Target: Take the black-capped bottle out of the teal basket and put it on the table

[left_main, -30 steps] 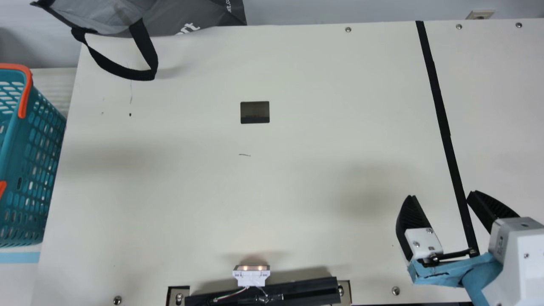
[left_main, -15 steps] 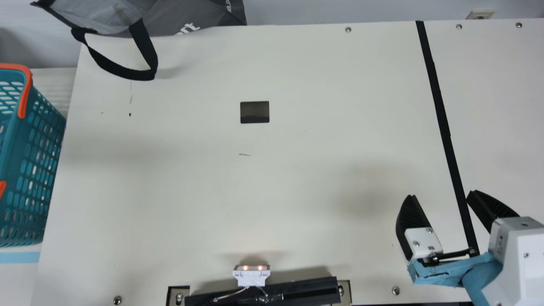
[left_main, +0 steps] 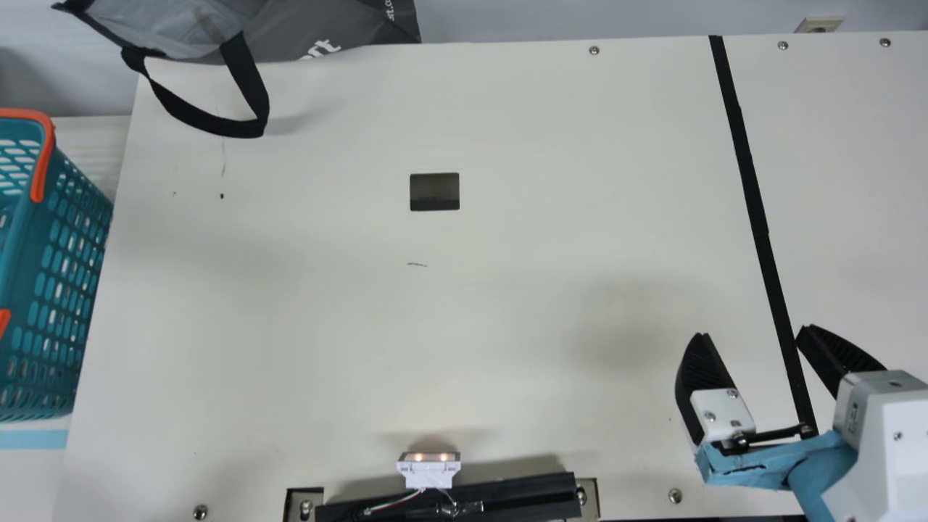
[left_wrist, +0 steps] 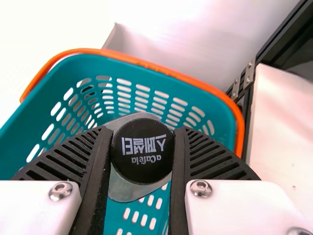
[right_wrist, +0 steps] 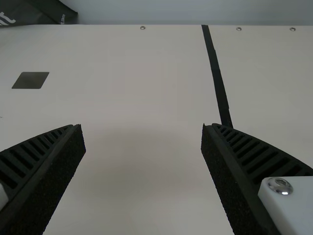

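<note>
Right now, the black-capped bottle (left_wrist: 124, 192) is showing in the left wrist view with its dark cap (left_wrist: 142, 161) facing the camera, and the left gripper (left_wrist: 142, 129) is clasping it, one of its fingers pressing on each side. Behind the bottle, the teal basket (left_wrist: 102, 63) is opening out, an orange handle (left_wrist: 171, 73) running along its rim. The main view is giving the basket's outer side instead, standing beyond the left edge of the cream surface (left_main: 507, 326). There, the right gripper (left_main: 752, 331) is hanging near the black strip (left_main: 752, 181), well apart from the basket; in the right wrist view, the same right gripper (right_wrist: 142, 126) is holding its fingers wide apart, gripping nothing. A gray bag (left_main: 319, 29) is lying at the far edge, its black strap (left_main: 250, 80) looping over the surface.

The cap and the fingers are covering part of the bottle's pale body, so its base is staying hard to make out, and whether it is touching the basket's floor I cannot tell. The main view is cutting off the basket, the bag and the right arm.
</note>
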